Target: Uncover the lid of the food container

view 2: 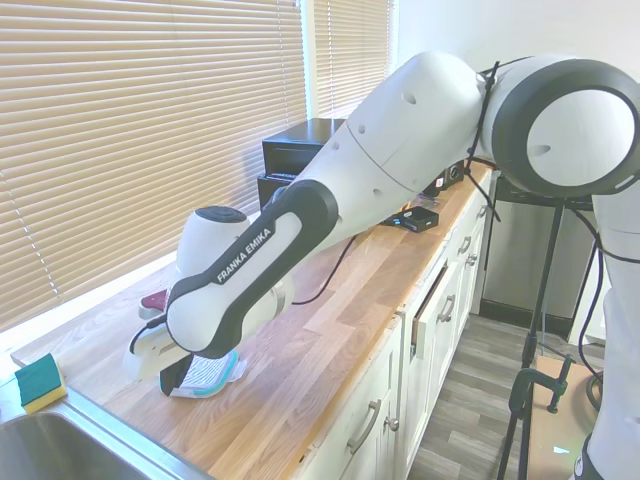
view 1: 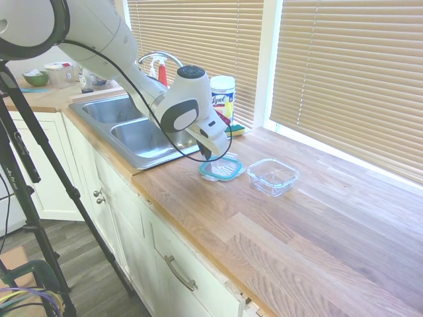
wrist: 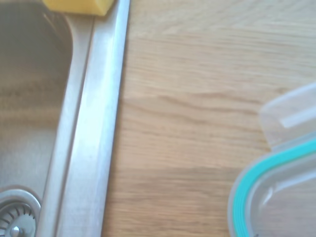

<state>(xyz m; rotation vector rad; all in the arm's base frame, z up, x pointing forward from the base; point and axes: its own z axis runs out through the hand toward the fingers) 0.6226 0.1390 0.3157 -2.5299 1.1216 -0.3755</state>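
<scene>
One lid (view 1: 221, 169) is seen low over the desk (view 1: 317, 218), beside the uncovered food container (view 1: 273, 176); whether the claw (view 1: 210, 153) grips it cannot be told. If dropped carelessly, sliding toward the sink (view 1: 139, 135) is risked.

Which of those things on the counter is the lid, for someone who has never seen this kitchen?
Find the steel sink set into the wooden counter. Just past its near corner, under the robot's gripper, the lid lies flat beside the open container. Its teal rim sets it apart: the container is all clear.
</scene>
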